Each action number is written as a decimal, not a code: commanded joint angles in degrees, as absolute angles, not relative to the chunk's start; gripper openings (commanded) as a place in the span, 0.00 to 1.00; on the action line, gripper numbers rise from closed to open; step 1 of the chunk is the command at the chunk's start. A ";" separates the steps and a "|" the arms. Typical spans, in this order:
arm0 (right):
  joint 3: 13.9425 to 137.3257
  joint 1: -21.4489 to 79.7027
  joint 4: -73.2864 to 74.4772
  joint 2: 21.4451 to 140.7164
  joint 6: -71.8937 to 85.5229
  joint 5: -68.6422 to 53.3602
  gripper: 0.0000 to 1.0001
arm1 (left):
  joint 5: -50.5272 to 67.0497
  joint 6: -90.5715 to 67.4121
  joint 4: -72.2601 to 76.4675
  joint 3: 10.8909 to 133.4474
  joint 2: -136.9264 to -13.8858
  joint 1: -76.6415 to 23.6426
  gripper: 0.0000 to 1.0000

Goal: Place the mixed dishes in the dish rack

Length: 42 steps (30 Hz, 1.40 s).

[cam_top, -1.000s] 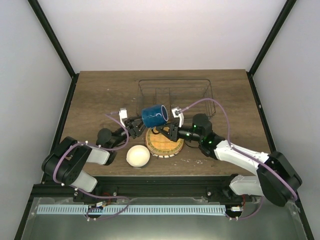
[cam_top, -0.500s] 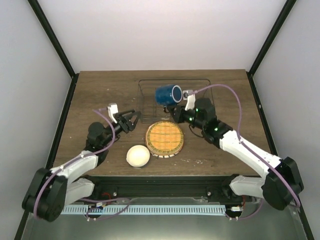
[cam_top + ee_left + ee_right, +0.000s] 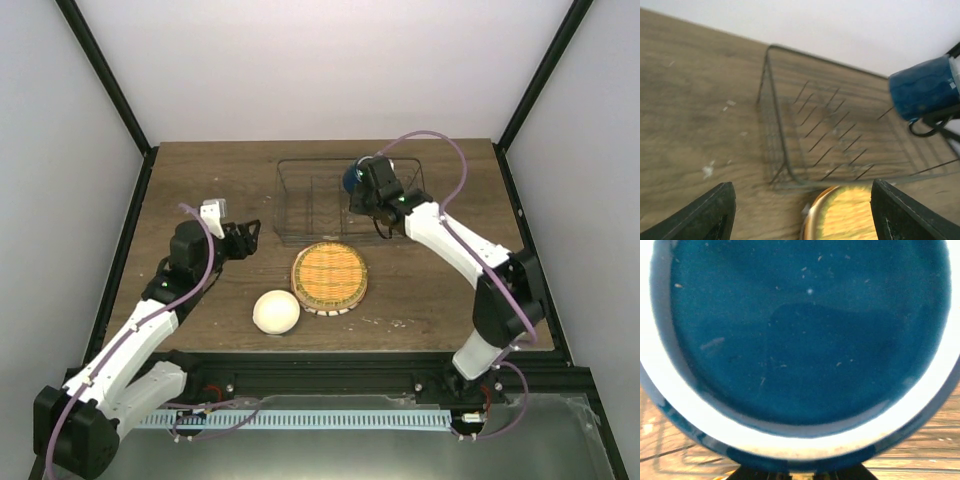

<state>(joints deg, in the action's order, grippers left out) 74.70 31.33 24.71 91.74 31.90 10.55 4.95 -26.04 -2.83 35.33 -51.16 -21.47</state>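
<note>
Our right gripper [image 3: 366, 186] clamped the mug [image 3: 350, 178] above the dish rack's [image 3: 300, 161] far edge; our left gripper [image 3: 245, 238] gaped empty; the yellow plate [image 3: 329, 277] and the bowl [image 3: 275, 312] lay unloaded on the table [image 3: 200, 180].

Left arm [image 3: 150, 322] and right arm [image 3: 455, 243]: white tubular links between black joint housings, a lilac cable [image 3: 203, 262] looping alongside each, and a small white camera block [image 3: 212, 209] above the black-fingered left hand [image 3: 250, 235].

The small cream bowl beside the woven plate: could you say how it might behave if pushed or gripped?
The bowl sits low and wide, so a push would probably slide it, not tip it. Its smooth rounded sides may slip in a grip. Seemingly ceramic: rigid, breakable.
</note>
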 commanded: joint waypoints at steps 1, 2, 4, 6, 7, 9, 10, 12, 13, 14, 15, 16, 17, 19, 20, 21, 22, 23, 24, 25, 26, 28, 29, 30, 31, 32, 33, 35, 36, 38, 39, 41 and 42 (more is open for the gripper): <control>83.46 29.21 32.46 95.75 31.55 20.30 0.01 | -0.77 -22.45 -13.17 36.67 -50.23 -21.45 0.75; 84.48 28.86 33.38 96.86 31.55 21.33 0.01 | -0.77 -22.44 -13.18 36.43 -49.98 -21.45 0.75; 86.68 28.09 34.75 98.81 31.47 22.60 0.01 | -0.75 -22.37 -13.05 36.00 -49.68 -21.45 0.75; 88.79 27.43 36.27 101.34 31.33 23.62 0.01 | -0.50 -22.41 -13.01 35.79 -49.57 -21.45 0.75; 90.30 27.07 37.62 102.47 31.36 24.21 0.01 | -0.29 -22.41 -13.06 35.75 -49.64 -21.45 0.75; 91.88 26.41 38.94 104.47 31.22 25.49 0.01 | -0.19 -22.48 -13.18 35.53 -49.75 -21.45 0.75; 92.43 26.09 39.40 105.42 31.06 25.86 0.01 | -0.18 -22.50 -13.14 35.49 -49.75 -21.45 0.75; 93.15 25.26 39.69 106.86 30.65 26.47 0.01 | -0.03 -22.55 -13.10 35.35 -49.75 -21.45 0.75; 93.31 24.70 39.68 107.40 30.56 26.36 0.01 | 0.00 -22.56 -13.10 35.27 -49.81 -21.45 0.75; 93.26 24.08 39.46 107.79 30.38 25.73 0.01 | 0.00 -22.52 -13.11 35.30 -49.92 -21.45 0.75; 93.12 23.48 39.22 108.04 30.34 25.08 0.01 | 0.00 -22.44 -13.04 35.33 -50.11 -21.45 0.75; 93.00 22.82 38.99 108.30 30.32 24.46 0.01 | 0.04 -22.35 -13.01 35.40 -50.36 -21.45 0.75; 92.90 22.54 38.91 108.48 30.32 24.43 0.01 | 0.15 -22.34 -12.87 35.35 -50.63 -21.49 0.75; 92.88 22.31 39.03 109.16 30.54 24.73 0.01 | 0.47 -22.32 -12.52 35.50 -51.32 -21.45 0.75; 92.88 22.25 39.13 109.54 30.77 24.89 0.01 | 0.64 -22.25 -12.36 35.63 -51.69 -21.45 0.75; 93.04 22.19 39.31 109.94 30.94 25.03 0.01 | 0.76 -22.16 -12.20 35.72 -52.24 -21.45 0.75; 93.21 22.20 39.41 110.27 31.12 25.19 0.01 | 0.97 -22.07 -12.14 35.89 -52.67 -21.47 0.75; 93.43 22.11 39.64 110.64 31.33 25.38 0.01 | 1.05 -21.92 -12.05 35.98 -52.91 -21.45 0.75; 93.69 22.01 39.84 111.07 31.48 25.43 0.01 | 1.17 -21.82 -11.97 36.06 -53.19 -21.45 0.75; 93.91 21.86 39.96 111.49 31.54 25.37 0.01 | 1.33 -21.68 -11.91 36.10 -53.44 -21.45 0.75; 94.22 21.75 40.11 111.97 31.54 25.19 0.01 | 1.40 -21.55 -11.93 36.14 -53.67 -21.43 0.75; 94.31 21.54 39.89 112.50 31.42 24.44 0.01 | 1.41 -21.46 -11.99 36.28 -53.91 -21.45 0.75; 94.22 21.41 39.59 112.81 31.40 23.98 0.01 | 1.41 -21.45 -12.08 36.34 -54.01 -21.45 0.75; 94.15 21.41 39.18 112.97 31.23 23.66 0.01 | 1.35 -21.45 -12.17 36.38 -54.10 -21.45 0.75; 94.12 21.40 38.92 113.33 30.97 23.30 0.01 | 1.34 -21.38 -12.19 36.33 -54.12 -21.45 0.75; 94.21 21.31 38.75 113.55 30.95 23.03 0.01 | 1.26 -21.36 -12.28 36.41 -54.15 -21.45 0.75; 94.22 21.27 38.54 113.82 30.75 22.74 0.01 | 1.22 -21.36 -12.40 36.39 -54.22 -21.45 0.75; 94.47 21.16 38.45 114.46 30.61 22.60 0.01 | 1.08 -21.12 -12.77 36.64 -54.25 -21.45 0.75; 94.56 21.05 38.36 114.72 30.56 22.58 0.01 | 0.99 -21.03 -12.93 36.74 -54.32 -21.45 0.75; 94.53 20.73 37.97 115.07 30.26 22.36 0.01 | 0.89 -20.77 -13.32 36.92 -54.44 -21.45 0.75; 94.44 20.48 37.64 115.19 30.05 22.25 0.01 | 0.88 -20.60 -13.59 37.05 -54.41 -21.45 0.75; 94.48 19.99 37.03 115.53 29.54 22.08 0.01 | 0.79 -20.25 -14.15 37.12 -54.47 -21.45 0.75; 94.48 19.73 36.86 115.79 29.41 21.99 0.01 | 0.71 -20.22 -14.36 37.13 -54.47 -21.45 0.75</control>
